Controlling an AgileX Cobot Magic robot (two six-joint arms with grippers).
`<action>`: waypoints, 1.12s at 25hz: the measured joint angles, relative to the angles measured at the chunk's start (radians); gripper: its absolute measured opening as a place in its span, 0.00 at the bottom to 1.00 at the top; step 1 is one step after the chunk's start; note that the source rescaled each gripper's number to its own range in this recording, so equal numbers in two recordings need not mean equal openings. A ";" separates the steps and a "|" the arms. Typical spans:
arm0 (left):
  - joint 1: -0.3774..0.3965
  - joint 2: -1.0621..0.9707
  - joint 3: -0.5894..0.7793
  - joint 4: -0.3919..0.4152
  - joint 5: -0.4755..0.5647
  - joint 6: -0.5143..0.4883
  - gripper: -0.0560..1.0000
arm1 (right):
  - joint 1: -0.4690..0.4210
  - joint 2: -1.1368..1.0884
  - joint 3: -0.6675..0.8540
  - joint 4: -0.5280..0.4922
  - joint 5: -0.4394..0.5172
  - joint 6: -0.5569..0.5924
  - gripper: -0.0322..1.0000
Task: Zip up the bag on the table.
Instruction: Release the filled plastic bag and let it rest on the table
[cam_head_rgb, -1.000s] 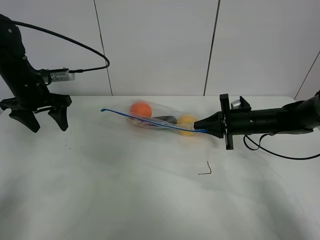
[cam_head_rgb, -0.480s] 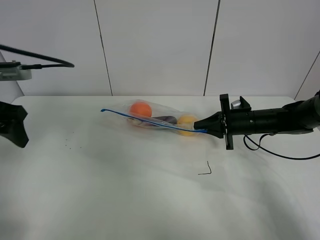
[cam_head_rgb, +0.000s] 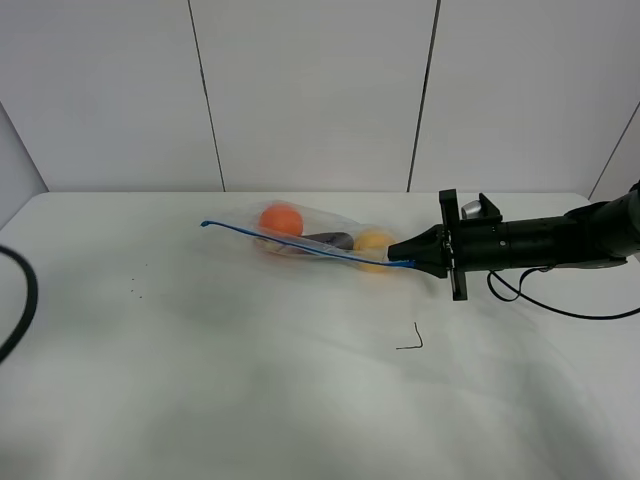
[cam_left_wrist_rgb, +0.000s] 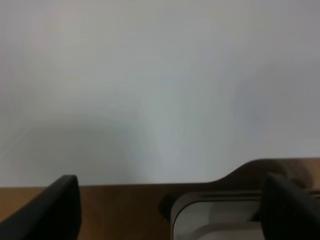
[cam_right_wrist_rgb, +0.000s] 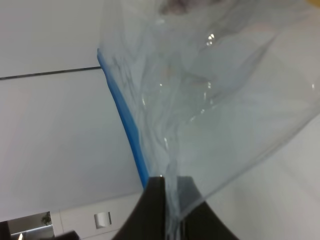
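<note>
right gripper (cam_head_rgb: 412, 259) pinches shut on the blue-zippered end of the bag (cam_head_rgb: 310, 238), which lies mid-table (cam_head_rgb: 250, 390); left gripper (cam_left_wrist_rgb: 170, 200), spread wide, holds nothing, off past the table's edge.

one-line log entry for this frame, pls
right gripper: shut on bag zipper end | left gripper: open, off table | bag: lying on table

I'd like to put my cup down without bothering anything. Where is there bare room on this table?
The table is bare along its whole near side and at the left, short of the bag. A small dark bent scrap lies near the middle. It is crowded at the back right, where the right claw pinches the bag's corner.
</note>
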 joint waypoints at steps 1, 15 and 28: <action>0.000 -0.039 0.036 0.000 -0.005 0.001 0.95 | 0.000 0.000 0.000 0.000 0.000 0.000 0.03; 0.000 -0.322 0.089 0.000 -0.029 0.003 0.95 | 0.000 0.000 0.000 -0.014 0.000 -0.001 0.03; 0.056 -0.530 0.092 0.000 -0.033 0.004 0.95 | 0.000 0.000 0.000 -0.019 0.000 -0.001 0.03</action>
